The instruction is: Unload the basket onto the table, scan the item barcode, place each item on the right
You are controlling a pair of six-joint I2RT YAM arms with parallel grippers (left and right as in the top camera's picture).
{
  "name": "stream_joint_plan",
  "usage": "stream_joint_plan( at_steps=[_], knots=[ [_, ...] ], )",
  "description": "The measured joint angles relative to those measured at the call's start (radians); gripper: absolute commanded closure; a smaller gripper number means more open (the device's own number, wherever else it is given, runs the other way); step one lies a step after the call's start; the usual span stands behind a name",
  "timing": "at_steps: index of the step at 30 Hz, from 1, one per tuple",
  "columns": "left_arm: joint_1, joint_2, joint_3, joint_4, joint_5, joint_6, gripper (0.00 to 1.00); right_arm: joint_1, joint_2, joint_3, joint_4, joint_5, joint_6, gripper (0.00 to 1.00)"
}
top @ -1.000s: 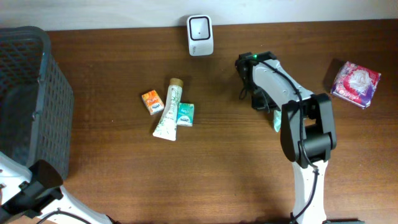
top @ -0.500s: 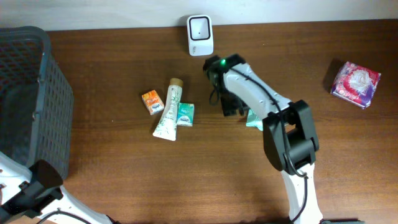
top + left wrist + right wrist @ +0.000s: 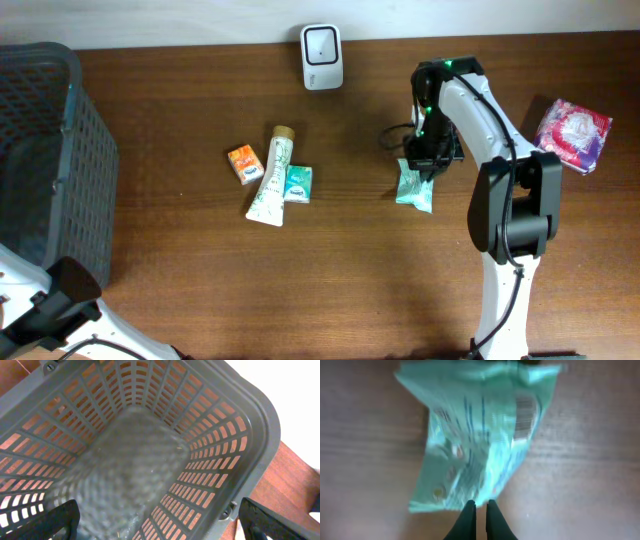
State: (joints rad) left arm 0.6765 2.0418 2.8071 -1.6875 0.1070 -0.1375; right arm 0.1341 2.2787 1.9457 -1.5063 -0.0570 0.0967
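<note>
basket of dark grey plastic stands at the left end of the table. the left wrist view looks straight down into it and shows slotted walls and a mesh floor. the left gripper hangs above it with its fingers spread wide, one at each lower corner of that view.

the mint-green pouch lies on the brown wood right of centre, well apart from the white scanner at the far edge. the right gripper is at the pouch's upper end. in the wrist view its fingers are pressed together at the pouch's edge; i cannot tell whether they pinch the film. the barcode faces up near a far corner, blurred.

left of centre, a tube lies between an orange packet and a teal packet, just beside both. a pink and purple pack sits near the right edge. a pale wall runs behind the table.
</note>
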Motion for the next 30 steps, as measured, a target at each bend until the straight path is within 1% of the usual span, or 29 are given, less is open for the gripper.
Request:
stream_joint_plan(
  at_steps=[5, 7, 8, 10, 12, 16, 19, 21, 25, 27, 28, 29, 30],
  knots=[
    [0.0, 0.0, 0.0, 0.0, 0.0, 0.0, 0.01, 0.0, 0.0, -0.003, 0.01, 0.007, 0.008, 0.96],
    [0.0, 0.0, 0.0, -0.001, 0.0, 0.0, 0.01, 0.0, -0.004, -0.09, 0.135, 0.014, 0.034, 0.96],
    [0.0, 0.0, 0.0, -0.001, 0.0, 0.0, 0.01, 0.0, -0.007, -0.111, 0.152, 0.018, 0.042, 0.96],
    [0.0, 0.0, 0.0, 0.0, 0.0, 0.0, 0.01, 0.0, -0.062, -0.209, 0.266, 0.021, 0.069, 0.96],
    [0.0, 0.0, 0.0, 0.0, 0.0, 0.0, 0.01, 0.0, -0.065, -0.208, 0.257, 0.017, 0.084, 0.96],
    [0.0, 0.0, 0.0, 0.0, 0.0, 0.0, 0.01, 0.0, -0.014, -0.059, 0.08, 0.002, 0.087, 0.96],
    [0.0, 0.0, 0.0, 0.0, 0.0, 0.0, 0.01, 0.002, -0.013, -0.046, -0.01, -0.001, 0.079, 0.96],
    [0.0, 0.0, 0.0, 0.0, 0.0, 0.0, 0.01, 0.012, -0.013, -0.067, 0.016, -0.002, 0.079, 0.96],
    [0.0, 0.0, 0.0, 0.0, 0.0, 0.0, 0.01, 0.077, -0.034, -0.189, 0.167, 0.01, 0.084, 0.96],
    [0.0, 0.0, 0.0, 0.0, 0.0, 0.0, 0.01, 0.09, -0.042, -0.199, 0.185, 0.014, 0.091, 0.96],
    [0.0, 0.0, 0.0, 0.0, 0.0, 0.0, 0.01, 0.09, -0.042, -0.196, 0.183, 0.014, 0.091, 0.95],
    [0.0, 0.0, 0.0, 0.0, 0.0, 0.0, 0.01, 0.091, -0.032, -0.161, 0.15, 0.004, 0.091, 0.79],
    [0.0, 0.0, 0.0, 0.0, 0.0, 0.0, 0.01, 0.093, -0.017, -0.124, 0.153, 0.002, 0.092, 0.63]
  ],
)
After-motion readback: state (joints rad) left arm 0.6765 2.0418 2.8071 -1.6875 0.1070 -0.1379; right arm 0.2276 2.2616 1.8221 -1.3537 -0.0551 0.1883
